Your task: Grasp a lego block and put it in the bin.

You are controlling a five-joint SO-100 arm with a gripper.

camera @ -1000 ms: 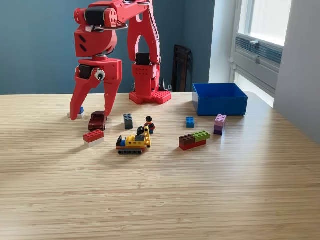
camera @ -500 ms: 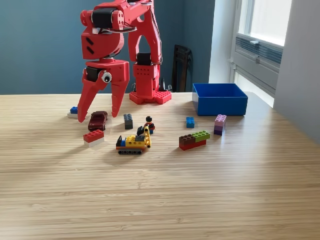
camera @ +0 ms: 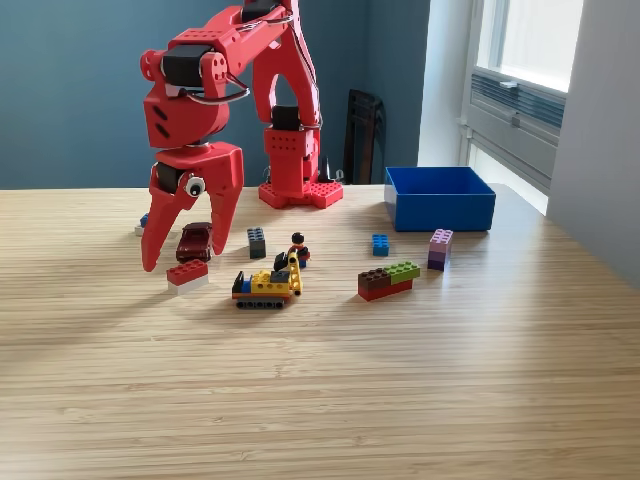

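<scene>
Red plastic gripper (camera: 182, 258) open-jawed above small red-and-white lego block (camera: 187, 274), blue rectangular plastic bin (camera: 440, 198) well apart toward exterior view's right: risk of clipping adjacent dark red toy car (camera: 194, 242), scattering both.

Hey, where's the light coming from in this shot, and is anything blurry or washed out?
Exterior view: daylight enters from the window on the view's right; shadows of the gripper and blocks stretch toward the view's left across the table; the window panes are washed out to near white; the bin and lego pieces look sharp, with no obvious motion blur.
</scene>
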